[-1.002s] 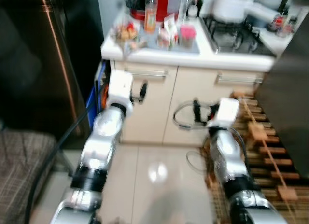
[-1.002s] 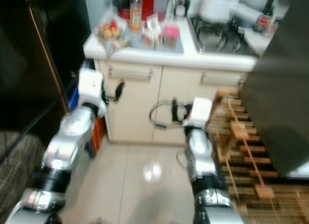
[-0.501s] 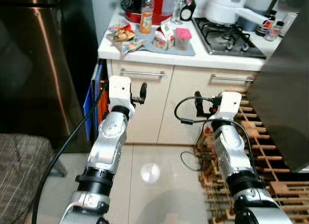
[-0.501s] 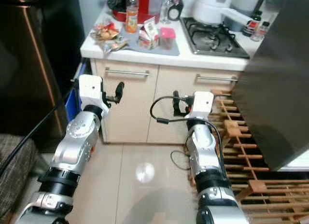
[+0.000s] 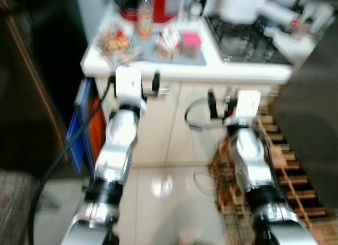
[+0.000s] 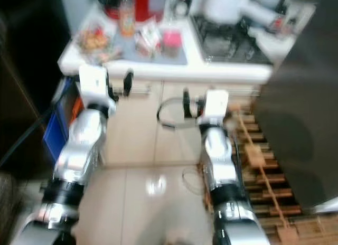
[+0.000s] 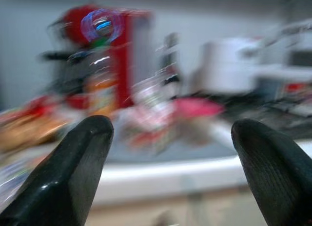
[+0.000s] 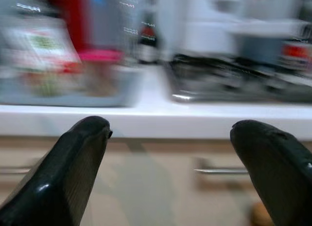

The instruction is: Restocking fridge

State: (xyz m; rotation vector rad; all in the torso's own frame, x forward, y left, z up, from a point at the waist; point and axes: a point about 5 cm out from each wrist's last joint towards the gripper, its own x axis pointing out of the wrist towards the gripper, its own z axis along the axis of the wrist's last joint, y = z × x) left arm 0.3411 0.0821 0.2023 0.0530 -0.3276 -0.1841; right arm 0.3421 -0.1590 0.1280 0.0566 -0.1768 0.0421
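Right now I hold my left hand and right hand spread and empty before the desk, ready for the bottle.

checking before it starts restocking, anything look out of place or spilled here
No spill shows. On the floor right of the robot, a slatted wooden rack stands upright by the cream cabinets, with a loose black cable loop beside it. The views are too blurred for finer detail.

Arms: polished silver metal. Fingers: black, semi-gloss, fine-textured. Countertop: smooth white. Floor tiles: glossy, reflective. Rack: bare wood slats.
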